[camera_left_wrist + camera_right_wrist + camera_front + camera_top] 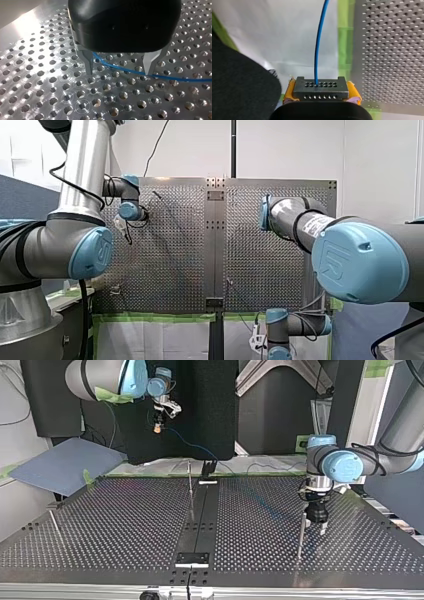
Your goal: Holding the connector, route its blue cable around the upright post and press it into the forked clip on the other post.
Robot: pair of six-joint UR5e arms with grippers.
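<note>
Black connector (321,90) clamped between the yellow pads (290,91) of my right gripper (158,424), held high off the perforated table (125,530) past its far edge in the top view. Blue cable (319,42) leaves its holed face. My left gripper (119,68) hangs low over the table, metal fingers apart, the cable crossing under their tips, a thin upright post (301,535) just beside it

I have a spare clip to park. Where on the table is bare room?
In the top view, the perforated table is bare between the leaning rod at left and the centre post. Crowded: the right half, where the blue cable passes under my left claw beside the tall post.
</note>
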